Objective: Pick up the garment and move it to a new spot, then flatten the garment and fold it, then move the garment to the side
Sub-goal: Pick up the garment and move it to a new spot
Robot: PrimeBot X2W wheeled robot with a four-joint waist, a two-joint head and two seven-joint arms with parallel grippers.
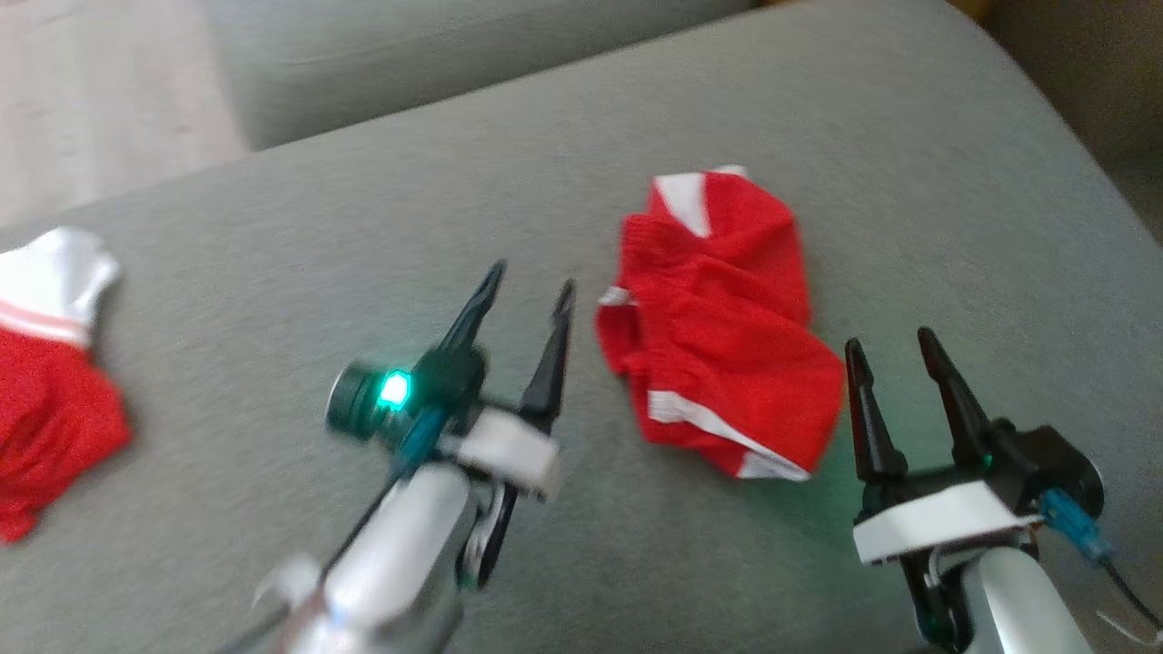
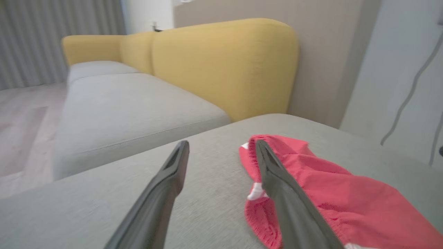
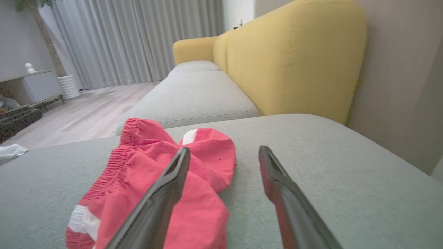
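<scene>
You have two garments on the grey cushion (image 1: 273, 245): the red shorts (image 1: 718, 327) with white trim, lying crumpled near its middle, and a second garment (image 1: 50, 381), red and white, well apart at the left edge of the head view. You have two grippers, each with two dark fingers. The left gripper (image 1: 531, 277) stands just left of the shorts, fingers spread, nothing between them. The right gripper (image 1: 890, 341) sits just beside the shorts' lower right corner, also spread wide and empty. Beyond the cushion, the wrist views show one yellow backrest (image 2: 221, 65).
</scene>
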